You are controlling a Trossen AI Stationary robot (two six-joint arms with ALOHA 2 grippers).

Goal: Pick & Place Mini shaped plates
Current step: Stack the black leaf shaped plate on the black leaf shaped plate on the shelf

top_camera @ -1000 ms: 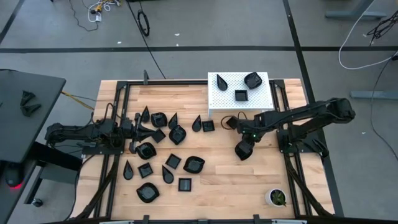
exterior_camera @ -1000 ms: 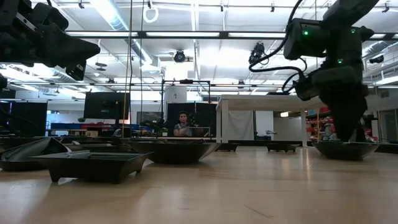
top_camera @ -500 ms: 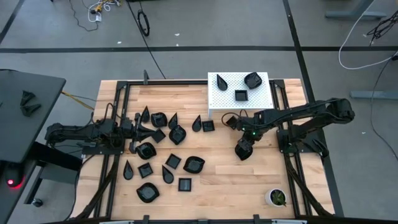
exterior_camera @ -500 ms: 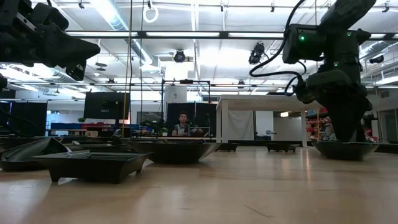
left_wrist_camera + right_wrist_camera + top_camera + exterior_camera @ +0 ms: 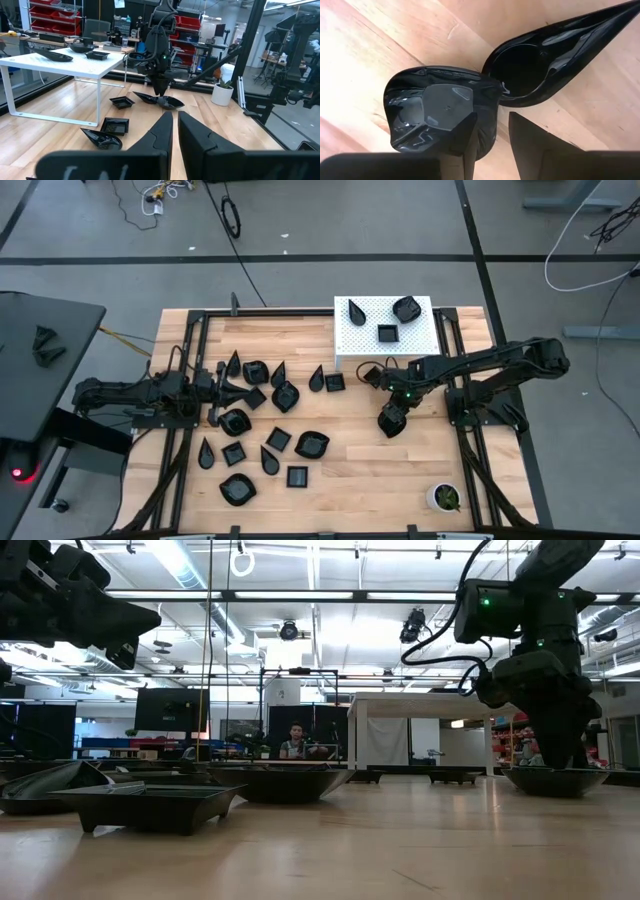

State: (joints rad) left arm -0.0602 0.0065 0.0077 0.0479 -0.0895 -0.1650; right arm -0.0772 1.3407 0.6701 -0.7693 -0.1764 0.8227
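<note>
Right hand point(image 5: 492, 137) straddles, still part open, a round dish's point(image 5: 437, 112) rim beside a teardrop dish point(image 5: 547, 57); left hand point(image 5: 174, 127) stays closed.

You have a small white pot with a green plant point(image 5: 444, 497) near the table's point(image 5: 350, 470) front right corner. A white perforated stand point(image 5: 350, 340) sits at the far edge, and a person point(image 5: 295, 740) sits at a desk in the room behind.
</note>
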